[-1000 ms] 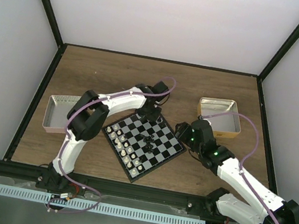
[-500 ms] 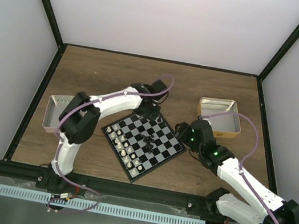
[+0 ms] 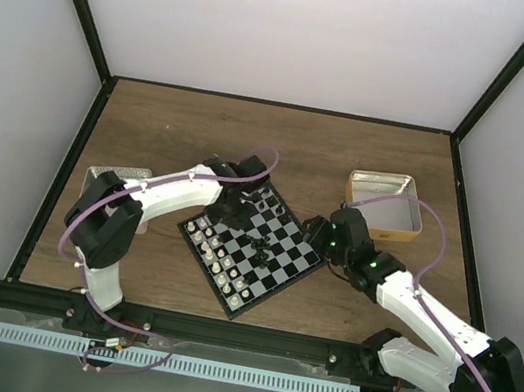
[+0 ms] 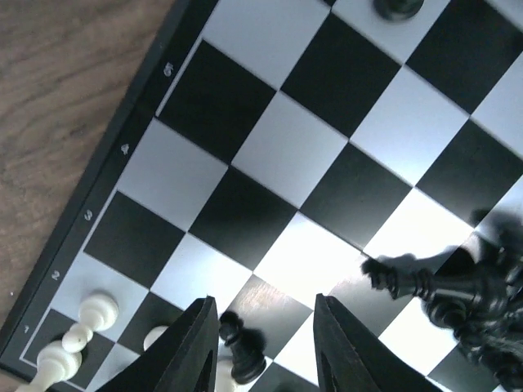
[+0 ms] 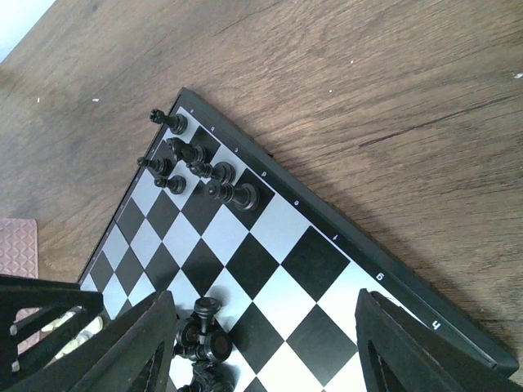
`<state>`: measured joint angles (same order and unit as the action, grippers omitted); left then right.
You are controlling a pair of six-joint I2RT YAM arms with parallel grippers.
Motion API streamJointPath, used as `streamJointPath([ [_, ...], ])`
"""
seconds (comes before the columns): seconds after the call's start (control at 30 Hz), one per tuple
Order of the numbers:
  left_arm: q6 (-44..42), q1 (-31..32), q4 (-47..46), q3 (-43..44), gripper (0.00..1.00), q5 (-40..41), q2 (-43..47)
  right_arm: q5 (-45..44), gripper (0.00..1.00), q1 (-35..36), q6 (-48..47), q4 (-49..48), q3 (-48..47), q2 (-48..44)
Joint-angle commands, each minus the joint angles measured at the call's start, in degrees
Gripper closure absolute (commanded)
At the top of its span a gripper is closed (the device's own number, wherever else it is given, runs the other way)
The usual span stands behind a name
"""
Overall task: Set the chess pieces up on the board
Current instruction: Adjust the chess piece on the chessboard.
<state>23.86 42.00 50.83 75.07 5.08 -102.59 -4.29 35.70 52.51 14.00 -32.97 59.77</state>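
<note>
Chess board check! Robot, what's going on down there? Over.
Left gripper open around a black pawn. Right gripper open, empty. Board: white pieces in rows, black heap lying mid-board, in the way.

From overhead you see a brown wooden table [image 3: 172, 129] boxed in by white walls [image 3: 272, 25] and a black frame [image 3: 267, 337]. A tan-rimmed metal tray [image 3: 400, 216] lies at the right, well apart from a pink-rimmed tray [image 3: 108, 175] at the left edge, partly hidden. A white slotted rail [image 3: 211, 370] runs along your near side
</note>
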Motion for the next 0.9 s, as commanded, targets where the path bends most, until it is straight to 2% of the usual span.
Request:
streamJointPath([
  [0.0,1.6,0.1,2.8,-1.5,0.66,-1.8,2.2,0.3,0.38,0.0,0.0,-1.0,-2.2,0.3],
  [0.33,0.9,0.1,3.7,-4.8,0.65,-4.0,1.7,-0.1,0.38,0.0,-0.6,-1.2,-1.6,0.4],
  [0.6,0.6,0.3,2.9,-5.3,0.72,-4.5,1.2,0.2,0.38,0.0,-0.4,-1.5,-1.0,0.5],
  [0.87,0.9,0.2,3.4,-5.1,0.71,-3.3,0.6,0.0,0.38,0.0,-0.3,-1.5,-0.8,0.3],
])
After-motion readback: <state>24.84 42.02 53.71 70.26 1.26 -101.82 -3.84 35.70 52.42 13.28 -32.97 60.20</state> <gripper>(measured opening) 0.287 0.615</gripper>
